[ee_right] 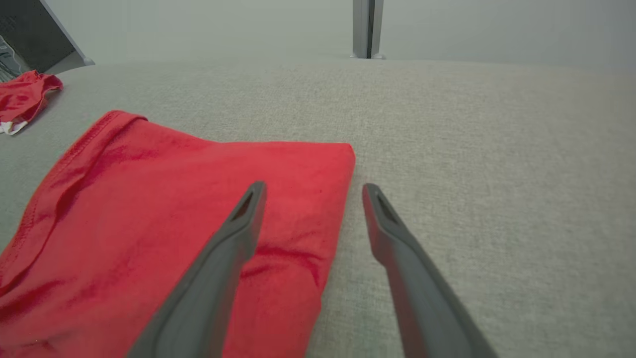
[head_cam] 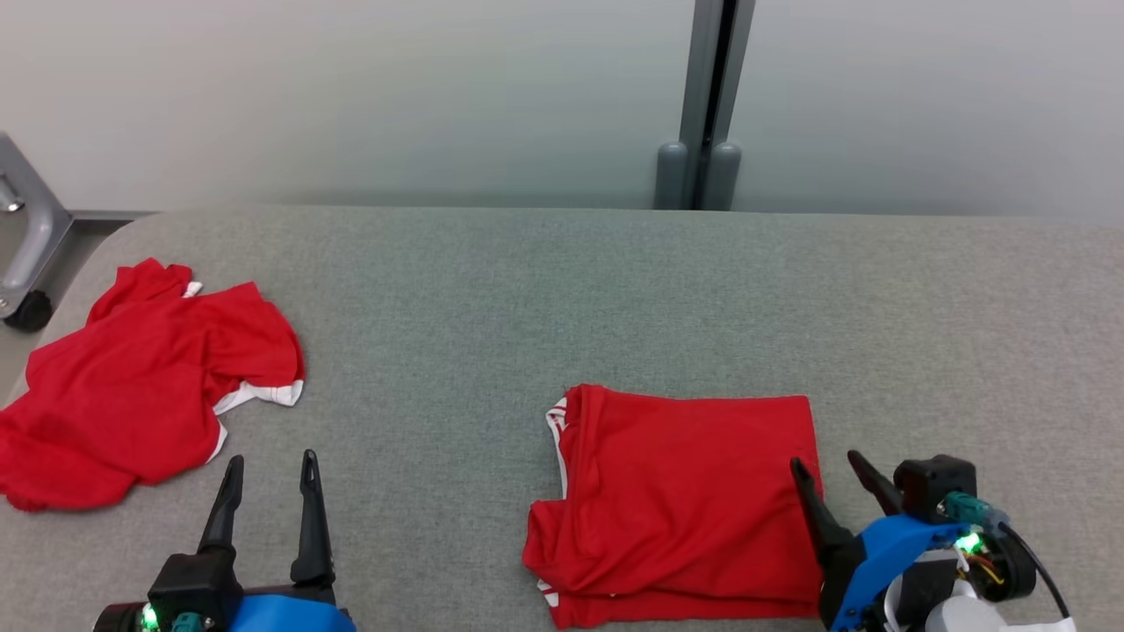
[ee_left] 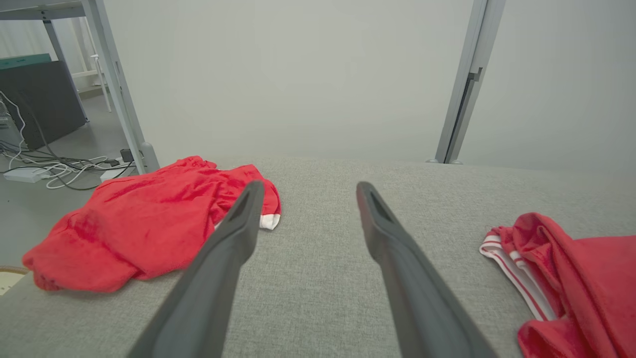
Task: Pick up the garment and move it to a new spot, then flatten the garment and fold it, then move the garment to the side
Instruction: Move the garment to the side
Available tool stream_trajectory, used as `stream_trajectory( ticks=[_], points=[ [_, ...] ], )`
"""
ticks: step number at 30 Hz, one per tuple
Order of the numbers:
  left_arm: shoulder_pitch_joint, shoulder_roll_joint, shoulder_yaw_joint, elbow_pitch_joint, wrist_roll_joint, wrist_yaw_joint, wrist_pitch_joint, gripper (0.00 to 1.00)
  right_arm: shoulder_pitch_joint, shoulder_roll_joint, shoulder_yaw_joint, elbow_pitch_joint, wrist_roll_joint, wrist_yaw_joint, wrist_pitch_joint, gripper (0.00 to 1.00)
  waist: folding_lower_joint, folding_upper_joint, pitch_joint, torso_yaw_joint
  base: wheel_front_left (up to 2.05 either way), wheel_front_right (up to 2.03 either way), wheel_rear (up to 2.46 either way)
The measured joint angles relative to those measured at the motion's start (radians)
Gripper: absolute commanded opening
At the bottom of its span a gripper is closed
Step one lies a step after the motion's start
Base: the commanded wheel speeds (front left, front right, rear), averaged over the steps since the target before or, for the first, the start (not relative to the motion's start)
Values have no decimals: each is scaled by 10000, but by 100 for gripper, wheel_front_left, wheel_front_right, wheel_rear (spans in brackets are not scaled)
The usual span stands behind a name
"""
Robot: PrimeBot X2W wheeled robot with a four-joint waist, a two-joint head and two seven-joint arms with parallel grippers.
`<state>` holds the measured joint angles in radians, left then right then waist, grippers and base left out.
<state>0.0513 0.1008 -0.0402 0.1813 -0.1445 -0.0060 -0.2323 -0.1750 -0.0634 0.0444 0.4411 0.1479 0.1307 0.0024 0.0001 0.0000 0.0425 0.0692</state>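
The folded red shirt (head_cam: pixel 680 500) lies flat at the lower middle of the head view. Its right edge sits between the spread, empty fingers of the right gripper (head_cam: pixel 824 457). At lower left the left gripper (head_cam: pixel 272 456) is also wide open and holds nothing, near a crumpled red shirt (head_cam: pixel 140 377) with white trim. Both shirts are soft knit on a grey woven tabletop (head_cam: pixel 527 290). The left wrist view adds the folded shirt's striped white edging and cables (ee_left: pixel 54 166) on the floor.
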Motion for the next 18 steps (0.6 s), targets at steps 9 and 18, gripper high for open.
stream_trajectory(
  ticks=[9,18],
  points=[
    [-322,-13,-59,115,-56,36,-105,100,-514,31,82,2052,142,0,-640,100,0,0,394,297,0,0,0],
    [-484,-15,-105,259,-130,67,-174,100,-1118,88,729,3319,851,-2,-1404,0,0,0,553,366,0,0,0]
  ],
)
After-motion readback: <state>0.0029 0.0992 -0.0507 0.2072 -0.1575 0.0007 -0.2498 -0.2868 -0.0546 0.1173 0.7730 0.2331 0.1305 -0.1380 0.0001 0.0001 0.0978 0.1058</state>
